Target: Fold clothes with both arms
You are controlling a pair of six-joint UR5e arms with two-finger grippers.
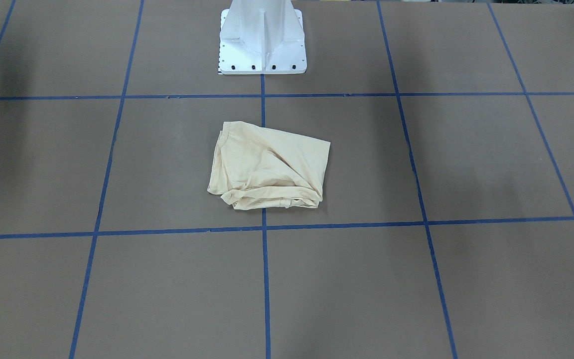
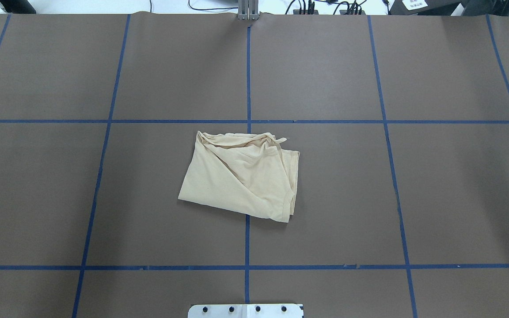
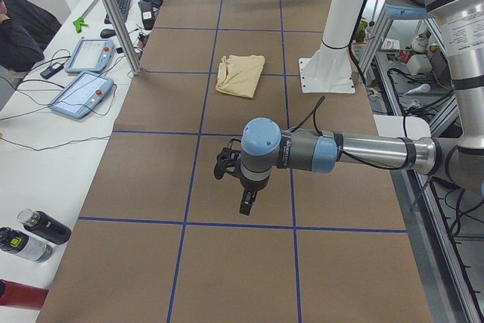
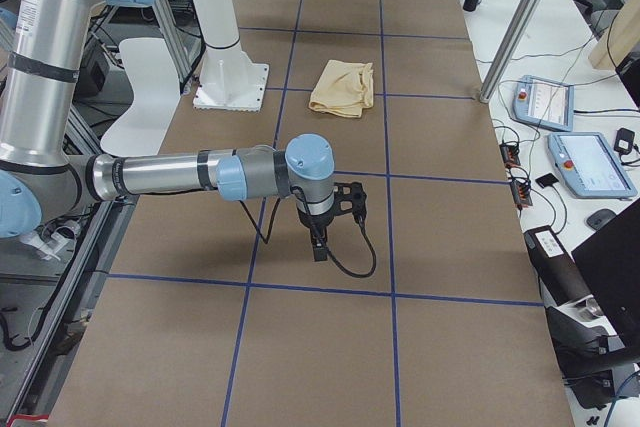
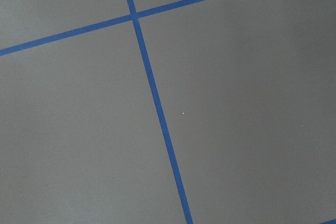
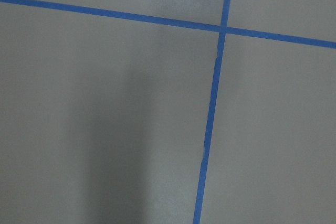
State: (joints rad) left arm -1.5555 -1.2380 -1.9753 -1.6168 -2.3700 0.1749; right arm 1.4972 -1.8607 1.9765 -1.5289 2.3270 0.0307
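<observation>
The clothes, one pale cream-yellow shirt, lie in a rumpled, roughly square bundle at the table's middle, in front of the pedestal. No print shows. Both arms are held well above the table, far from the shirt. The left gripper hangs off the near arm in the exterior left view, the shirt well beyond it. The right gripper hangs off the near arm in the exterior right view, short of the shirt. I cannot tell whether either is open or shut. Both wrist views show only bare table.
Blue tape lines divide the brown table into squares. The white pedestal base stands at the robot's edge. Teach pendants, cables and bottles lie on the side bench beyond the table.
</observation>
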